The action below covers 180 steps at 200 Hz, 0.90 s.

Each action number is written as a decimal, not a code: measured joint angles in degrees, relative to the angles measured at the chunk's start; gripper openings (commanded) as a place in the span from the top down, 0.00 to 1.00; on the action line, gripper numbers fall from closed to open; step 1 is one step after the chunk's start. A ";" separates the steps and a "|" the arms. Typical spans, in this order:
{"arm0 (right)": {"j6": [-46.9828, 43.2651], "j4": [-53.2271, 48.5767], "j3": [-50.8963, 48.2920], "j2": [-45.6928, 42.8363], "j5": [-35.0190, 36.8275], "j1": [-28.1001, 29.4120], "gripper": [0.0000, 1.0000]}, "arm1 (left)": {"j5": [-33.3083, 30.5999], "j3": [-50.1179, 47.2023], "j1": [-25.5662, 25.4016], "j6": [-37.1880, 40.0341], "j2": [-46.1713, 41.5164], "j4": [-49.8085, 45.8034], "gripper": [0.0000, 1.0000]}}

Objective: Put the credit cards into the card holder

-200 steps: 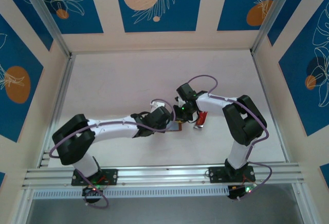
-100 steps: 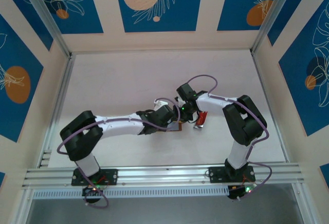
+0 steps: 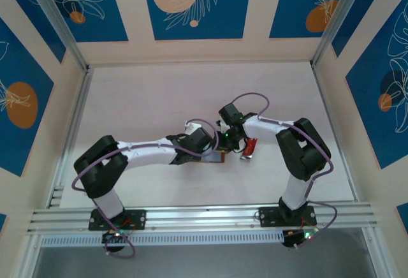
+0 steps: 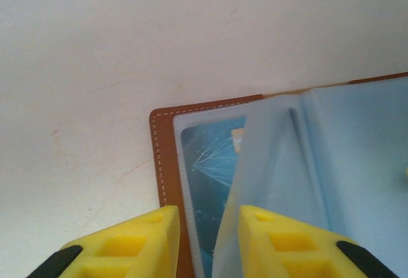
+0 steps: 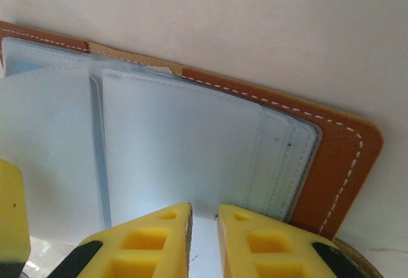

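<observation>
**Filling the open holder, pocket by pocket**

In the centre of the top view, the card holder (image 3: pixel 220 157) lies open beneath both wrists. At the bottom of the left wrist view, the left gripper (image 4: pixel 205 215) has its jaws apart astride a clear sleeve leaf (image 4: pixel 274 163). A blue card (image 4: pixel 210 163) is already pocketed. The right gripper (image 5: pixel 204 213) is nearly closed, and I cannot tell whether it pinches a card. The next move likely needs a parted pocket and a square entry. Furthest right, a red card (image 3: pixel 250 146) looks small and indistinct.

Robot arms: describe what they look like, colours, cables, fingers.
The left arm and right arm have white links, bulky black joints and looping purple cables. The left gripper and right gripper have blocky yellow fingers with recessed pockets and black patches.
</observation>
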 measured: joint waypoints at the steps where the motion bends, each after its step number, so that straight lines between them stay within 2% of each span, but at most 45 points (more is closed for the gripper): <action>1: 0.00 0.00 0.00 0.00 -0.02 0.00 0.80 | 0.00 -0.02 0.02 -0.02 0.00 -0.02 0.71; 37: -0.35 -0.39 0.22 -0.09 0.04 0.11 0.80 | 0.02 -0.96 1.66 -0.17 -0.68 -1.01 0.72; 72: -0.79 -2.27 0.44 -0.66 0.72 0.15 0.80 | 0.31 -1.53 2.47 0.26 -7.52 -3.78 0.72; 97: -0.96 -3.50 0.66 -1.07 1.53 0.42 0.80 | 3.13 0.61 2.47 1.84 -10.16 -4.61 0.72; 138: -1.01 -4.57 0.79 -2.49 2.62 1.64 0.80 | 9.55 4.85 2.40 3.56 -4.90 -3.61 0.73; 180: -0.94 -4.96 0.63 -2.56 4.24 3.39 0.81 | 13.16 5.29 2.40 4.17 1.95 -1.79 0.74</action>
